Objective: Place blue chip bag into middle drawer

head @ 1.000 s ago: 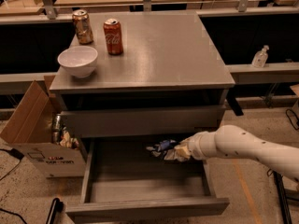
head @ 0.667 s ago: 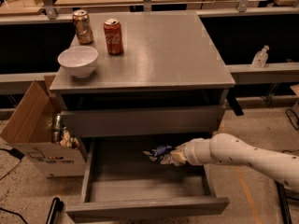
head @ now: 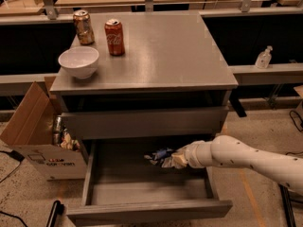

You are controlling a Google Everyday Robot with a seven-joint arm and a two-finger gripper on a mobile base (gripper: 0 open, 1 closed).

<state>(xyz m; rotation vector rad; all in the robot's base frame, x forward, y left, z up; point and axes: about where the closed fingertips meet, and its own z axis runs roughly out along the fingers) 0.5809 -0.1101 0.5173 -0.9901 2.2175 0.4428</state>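
Observation:
The blue chip bag [head: 158, 156], crumpled dark blue with silver patches, is at the tip of my gripper [head: 174, 160] over the open middle drawer [head: 147, 211]. The gripper is opening at the bag's right end. My white arm [head: 246, 159] reaches in from the right, over the drawer's right wall. The bag sits near the back middle of the grey tray, just under the closed drawer front above. I cannot tell whether it touches the tray floor.
On the cabinet top [head: 170, 56] stand a white bowl [head: 78, 61], a red soda can [head: 114, 37] and a brown can [head: 83, 27]. An open cardboard box [head: 35, 136] with clutter sits left of the drawer. A small bottle [head: 263, 57] stands on the right ledge.
My arm has moved left and slightly down, carrying the blue chip bag further in over the drawer tray. The cans, bowl and box have not moved.

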